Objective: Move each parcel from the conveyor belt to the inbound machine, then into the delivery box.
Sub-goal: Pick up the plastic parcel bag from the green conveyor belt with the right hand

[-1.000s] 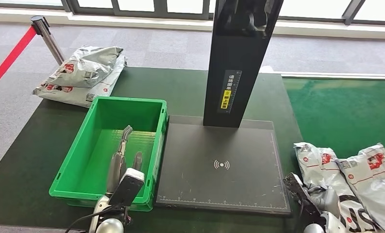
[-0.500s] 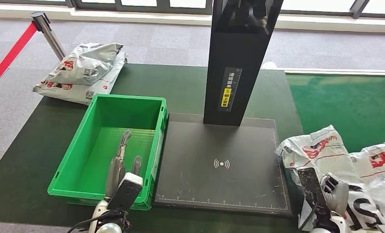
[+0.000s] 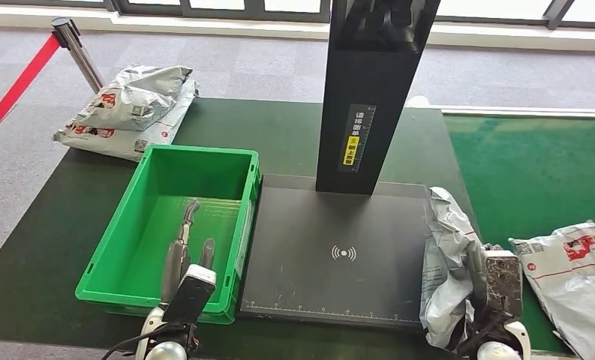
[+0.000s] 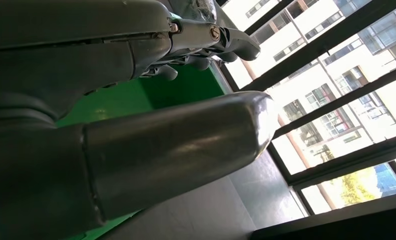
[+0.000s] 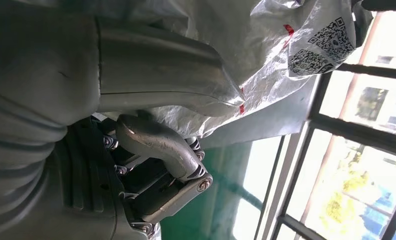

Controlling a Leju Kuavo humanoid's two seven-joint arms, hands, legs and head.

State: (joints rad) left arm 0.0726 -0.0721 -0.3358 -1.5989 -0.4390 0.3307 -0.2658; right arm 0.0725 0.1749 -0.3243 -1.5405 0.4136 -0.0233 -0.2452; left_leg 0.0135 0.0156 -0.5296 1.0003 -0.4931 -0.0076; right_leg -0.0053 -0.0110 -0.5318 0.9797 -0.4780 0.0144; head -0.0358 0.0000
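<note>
Right robot hand (image 3: 497, 279) gripping a grey parcel (image 3: 446, 270) at the right edge of the scanner plate (image 3: 339, 255).
I see the left robot hand (image 3: 185, 251) over the green bin (image 3: 121, 247), fingers apart, holding nothing; another parcel (image 3: 572, 277) on the belt (image 3: 534, 180).

Look toward eleven o'clock and you'll find a metal stanchion post (image 3: 75, 52) standing on the grey carpeted floor (image 3: 264, 67), with a red barrier belt (image 3: 13, 94) running from its top down toward nine o'clock. Along twelve o'clock runs a row of dark-framed windows (image 3: 226, 7) just above a pale sill. Through the windows in your wrist views, pale buildings (image 4: 330, 95) and green trees (image 5: 355, 200) stand in bright daylight outside
</note>
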